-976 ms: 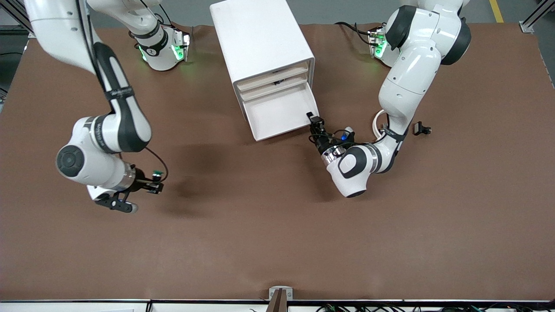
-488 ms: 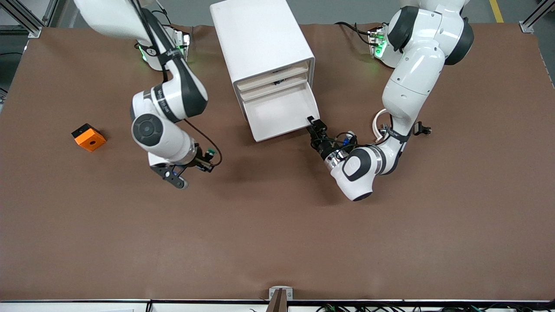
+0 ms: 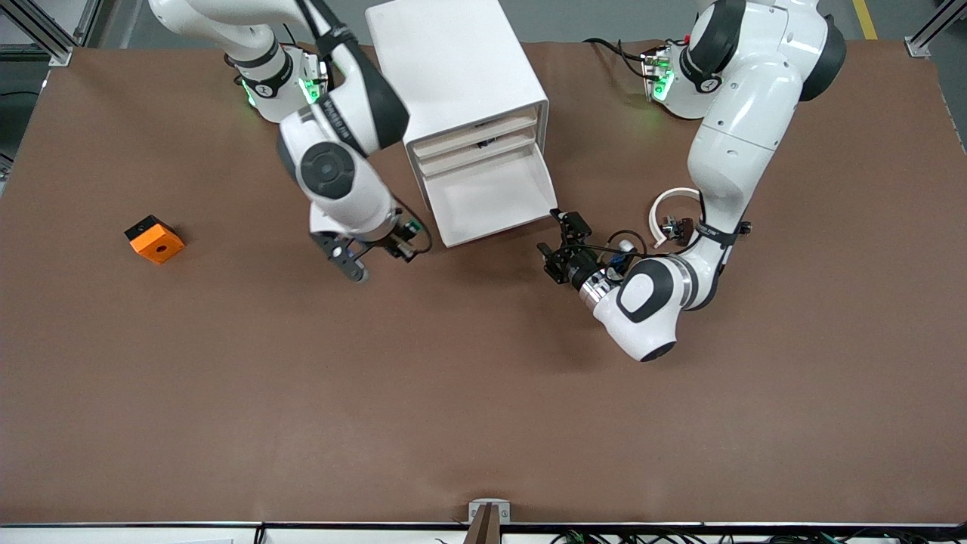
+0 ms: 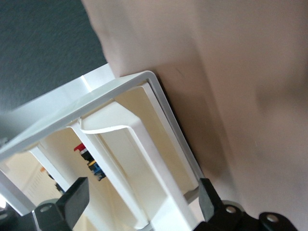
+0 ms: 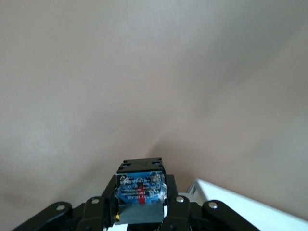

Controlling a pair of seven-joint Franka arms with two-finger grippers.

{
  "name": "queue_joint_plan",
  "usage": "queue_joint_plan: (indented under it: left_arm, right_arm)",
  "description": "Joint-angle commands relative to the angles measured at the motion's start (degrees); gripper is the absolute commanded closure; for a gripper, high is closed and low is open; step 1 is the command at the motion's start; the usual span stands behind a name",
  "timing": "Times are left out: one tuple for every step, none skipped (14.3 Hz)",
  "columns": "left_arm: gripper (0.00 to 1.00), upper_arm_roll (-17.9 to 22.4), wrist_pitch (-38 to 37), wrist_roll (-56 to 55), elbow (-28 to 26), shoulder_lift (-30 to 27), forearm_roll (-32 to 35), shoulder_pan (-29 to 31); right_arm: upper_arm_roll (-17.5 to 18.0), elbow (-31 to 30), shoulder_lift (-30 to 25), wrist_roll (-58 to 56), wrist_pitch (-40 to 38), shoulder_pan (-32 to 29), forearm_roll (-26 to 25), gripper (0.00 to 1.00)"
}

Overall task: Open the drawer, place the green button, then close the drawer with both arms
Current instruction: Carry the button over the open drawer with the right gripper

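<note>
**A:** Brown tabletop [image 3: 483, 393], white cabinet [image 3: 453, 68] mid-table. What have I got?

**B:** The drawer [image 3: 491, 200] stands pulled out. My right hand [image 3: 400, 243], just beside the drawer's front corner, pinches the button [image 5: 140, 197] by its black body.

**A:** And how will it handle?

**B:** Light, hard, probably slick, so I'd keep my grip on the body. My left hand [image 3: 565, 243], also by the drawer front, is spread wide, empty.

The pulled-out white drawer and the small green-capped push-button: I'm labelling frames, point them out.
Drawer [image 3: 489, 202], front view, on its bare floor.
Button [image 5: 140, 196], right wrist view, on its bluish base.
</note>
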Motion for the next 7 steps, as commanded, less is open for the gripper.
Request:
queue_joint_plan:
  left_arm:
    - [0.00,0.5,0.4,12.6,0.4,-2.3,1.3,0.5]
    - [0.00,0.5,0.5,17.7,0.5,-3.0,2.7,0.5]
    - [0.00,0.4,1.4,22.3,0.6,-3.6,5.0,0.5]
    - [0.00,0.4,3.6,26.7,0.6,-4.7,6.9,0.4]
    - [0.00,0.5,6.5,32.1,0.6,-5.5,9.1,0.0]
    - [0.00,0.5,9.2,36.0,0.6,-5.9,10.9,-0.2]
    - [0.00,0.4,12.0,38.8,0.6,-6.0,13.5,-0.3]
  right_arm:
    - [-0.6,-0.9,-0.9,8.8,0.4,4.6,-1.3,1.00]
    - [-0.6,-0.8,-0.8,11.2,0.5,6.0,-1.3,1.00]
    - [-0.6,-0.3,-0.7,14.1,0.5,7.4,-1.4,1.00]
    - [-0.6,0.6,-0.4,16.8,0.5,8.4,-1.3,1.00]
    - [-0.6,1.5,0.3,19.6,0.8,9.0,-1.2,1.00]
    - [-0.5,2.2,0.8,22.5,1.5,9.6,-1.0,1.00]
    - [-0.5,2.4,1.4,24.8,2.5,10.6,-1.0,1.00]
